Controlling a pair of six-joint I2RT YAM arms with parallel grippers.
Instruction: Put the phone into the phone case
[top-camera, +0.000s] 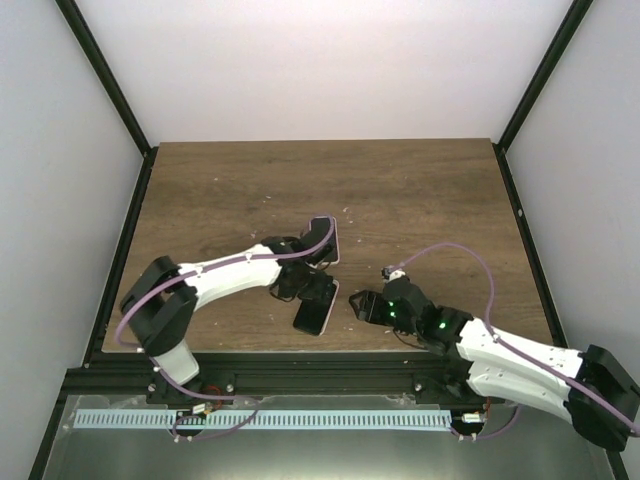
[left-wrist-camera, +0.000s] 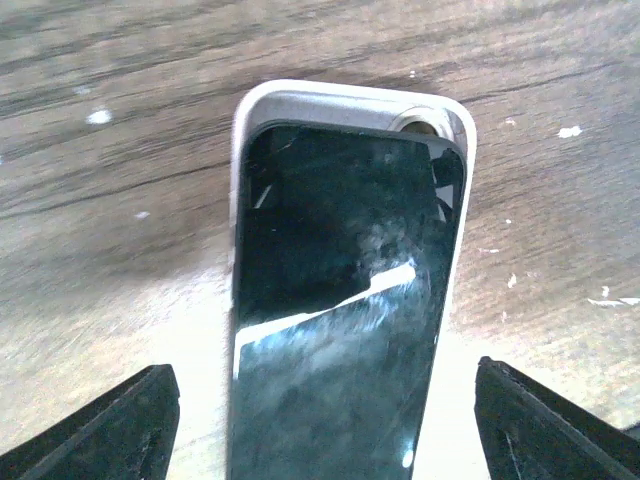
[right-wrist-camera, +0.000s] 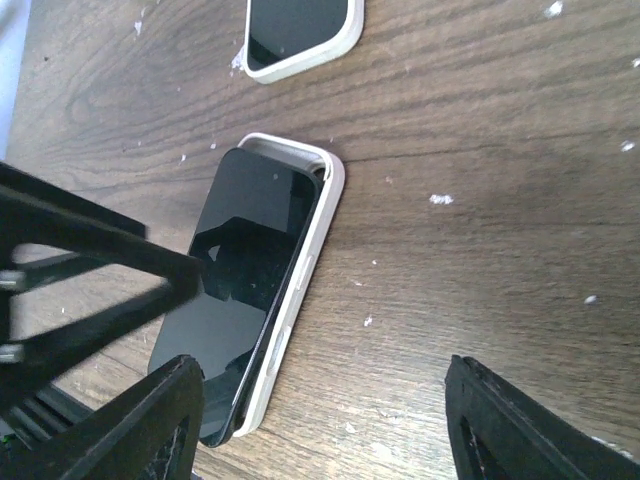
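Phone (left-wrist-camera: 340, 300) lies askew on case (left-wrist-camera: 345, 100), unseated. Left wrist cuts off its lower end; top view hides part of it under your left arm (top-camera: 225, 272); right wrist shows nearly all. Left gripper (left-wrist-camera: 322, 400), right gripper (right-wrist-camera: 322, 390): spread, empty.

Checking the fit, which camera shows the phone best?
Right wrist: nearly the whole phone shows, lying askew on its case, not seated. Left wrist shows most of it, close up. The top view shows it small.
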